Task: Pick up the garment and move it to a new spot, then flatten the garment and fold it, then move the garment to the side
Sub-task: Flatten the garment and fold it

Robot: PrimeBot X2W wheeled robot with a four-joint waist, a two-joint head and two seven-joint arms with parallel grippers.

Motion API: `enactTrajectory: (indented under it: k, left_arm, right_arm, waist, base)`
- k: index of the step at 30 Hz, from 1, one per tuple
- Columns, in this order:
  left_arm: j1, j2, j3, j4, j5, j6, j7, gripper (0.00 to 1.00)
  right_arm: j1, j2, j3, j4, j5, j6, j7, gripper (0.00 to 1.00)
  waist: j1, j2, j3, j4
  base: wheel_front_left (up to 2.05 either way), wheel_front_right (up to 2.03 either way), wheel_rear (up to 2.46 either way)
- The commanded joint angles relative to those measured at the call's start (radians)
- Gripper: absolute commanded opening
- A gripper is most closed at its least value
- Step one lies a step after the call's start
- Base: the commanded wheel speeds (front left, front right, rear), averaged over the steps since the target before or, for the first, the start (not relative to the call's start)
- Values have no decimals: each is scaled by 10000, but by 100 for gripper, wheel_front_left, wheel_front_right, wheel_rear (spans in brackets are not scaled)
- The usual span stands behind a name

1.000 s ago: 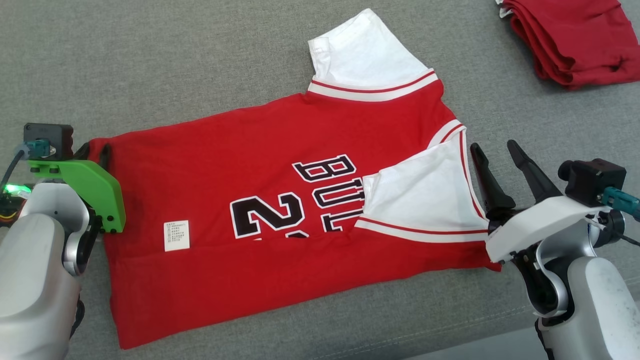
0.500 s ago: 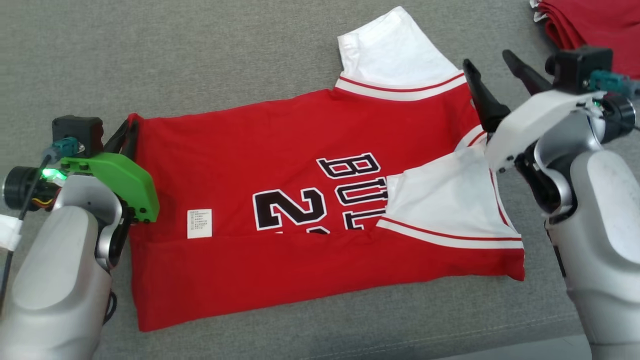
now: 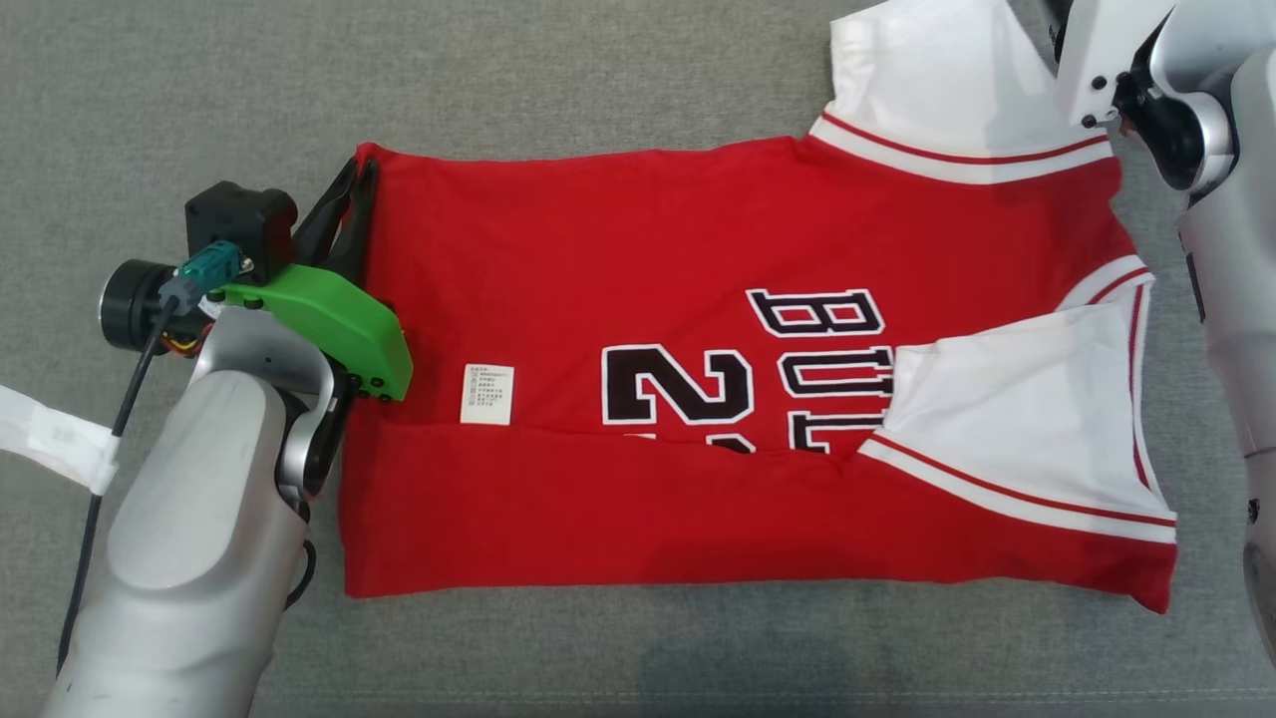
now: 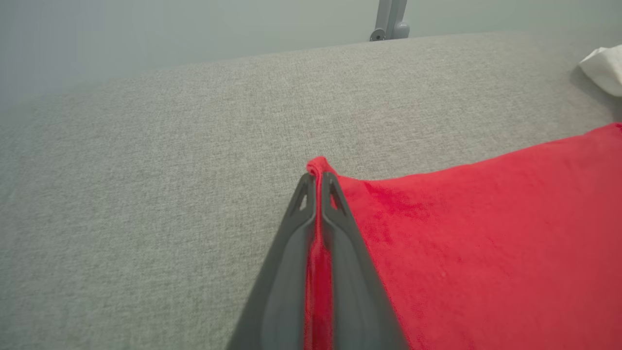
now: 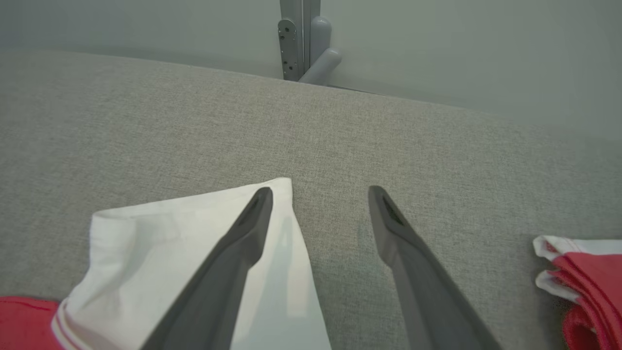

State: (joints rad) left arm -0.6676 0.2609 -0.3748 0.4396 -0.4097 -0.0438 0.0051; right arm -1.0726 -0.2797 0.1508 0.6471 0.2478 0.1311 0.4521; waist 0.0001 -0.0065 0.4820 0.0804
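The red cloth jersey (image 3: 618,259) lies flat, one side folded, right of the left gripper (image 4: 318,183), which is clamped on its hem corner. The right gripper (image 5: 320,192), wide open and empty, seemingly hovers above a white sleeve (image 5: 184,228). Further folding and moving aside remain.

Left gripper (image 4: 318,181) clamped tight (fingers (image 4: 286,272) pressed together); right gripper (image 5: 320,192) spread wide.

Red jersey (image 3: 618,249) lies flat mid-frame on the grey bench (image 3: 150,90), with its lower side folded up over the bottom of the black lettering (image 3: 743,374). Left gripper (image 3: 359,172) is pinched on the jersey's upper-left corner. White tag (image 3: 487,394) sits just right of the green mount (image 3: 329,324). One white sleeve (image 3: 927,70) at upper right, another (image 3: 1017,409) folded in at lower right. Right arm (image 3: 1221,229) runs along the right edge.
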Motion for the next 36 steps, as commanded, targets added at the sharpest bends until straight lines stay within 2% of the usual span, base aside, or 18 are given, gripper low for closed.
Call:
enactTrajectory:
  k: [1,11,12,13,14,16,17,18,19,28,36]
  left_arm:
    - [-214,-68,-30,-8,140,24,-138,0]
    - [-451,-299,-174,292,41,-53,-505,0]
    - [-476,-314,-183,330,24,-63,-521,0]
    - [-494,-326,-193,369,18,-74,-546,0]
    - [-514,-329,-197,408,4,-63,-572,0]
    - [-537,-314,-207,497,-20,-76,-615,0]
    - [-551,-302,-210,549,-26,-83,-636,0]
    - [-569,-293,-215,595,-34,-87,-666,0]
    - [-587,-287,-219,638,-46,-90,-678,0]
    - [-589,-129,-173,858,-91,-24,-875,0]
    - [-151,230,-17,774,-247,79,-949,0]
  right_arm:
    - [-328,-61,106,402,-84,-8,178,100]
    - [-1125,-124,583,2043,-149,-8,330,100]
    - [-1139,-110,615,2172,-136,-8,298,93]
    - [-1151,-95,644,2273,-127,-8,278,73]
    - [-1180,-60,693,2376,-111,-8,252,48]
    - [-1215,-19,812,2578,-67,-8,227,33]
    - [-1233,-17,865,2656,-51,-8,217,22]
    - [-1257,-6,915,2727,-30,-10,187,6]
    - [-1283,4,970,2793,1,-13,141,0]
    - [-1553,107,1194,3084,141,-13,-613,0]
    - [-1305,89,1440,2756,1136,-13,-1484,0]
  waist:
    - [-1,65,595,599]
    - [-1,65,864,849]
    - [-1,65,881,858]
    - [-1,65,890,865]
    - [-1,65,895,867]
    - [-1,65,893,866]
    - [-1,65,888,862]
    - [-1,65,878,858]
    - [-1,65,865,851]
    - [-1,65,588,607]
    - [-1,65,-44,-52]
  base:
    - [0,0,0]
    - [0,0,0]
    - [0,0,0]
    - [0,0,0]
    - [0,0,0]
    - [0,0,0]
    - [0,0,0]
    - [0,0,0]
    - [0,0,0]
    - [0,0,0]
    - [0,0,0]
